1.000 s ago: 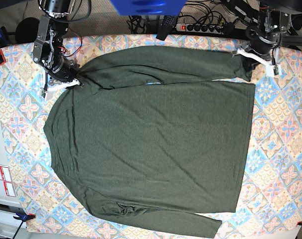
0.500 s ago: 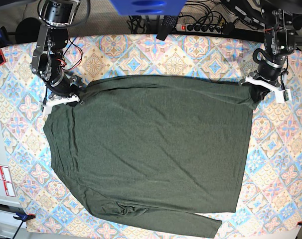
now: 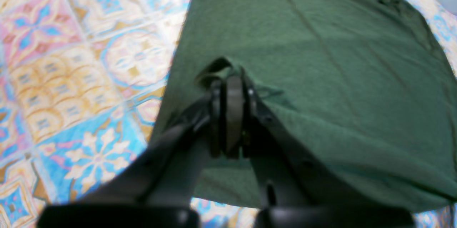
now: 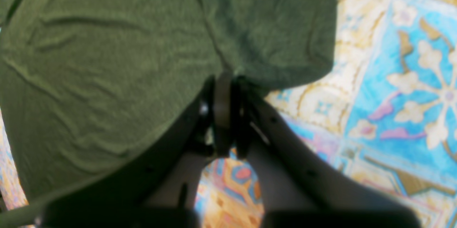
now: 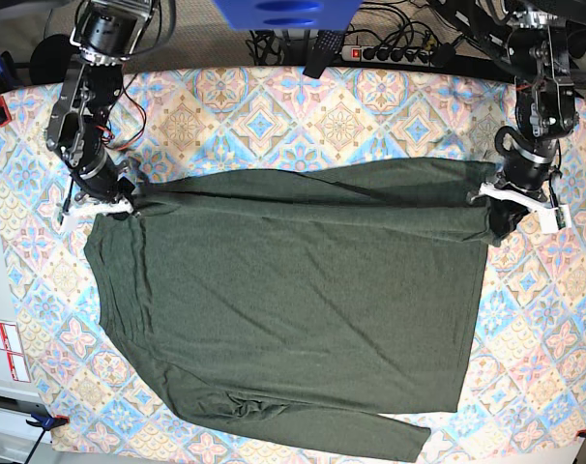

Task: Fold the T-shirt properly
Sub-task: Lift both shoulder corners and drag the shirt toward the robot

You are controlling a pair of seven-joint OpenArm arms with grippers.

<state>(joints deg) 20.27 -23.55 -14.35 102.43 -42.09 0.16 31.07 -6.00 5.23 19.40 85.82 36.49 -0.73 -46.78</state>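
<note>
Flat surface covered w/ a multicolored patterned cloth (image 5: 322, 87): tile-like squares in blue, orange, pink & cream, w/ floral & geometric motifs. Large dark olive-green long-sleeved T-shirt (image 5: 293, 290) lies spread over much of it, center, w/ its far edge partly lifted betw. the two sides. Pattern shows all around.

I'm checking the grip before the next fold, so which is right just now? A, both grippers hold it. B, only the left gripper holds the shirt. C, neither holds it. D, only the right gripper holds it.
A: the left gripper and the right gripper are each shut on the T-shirt.
</note>
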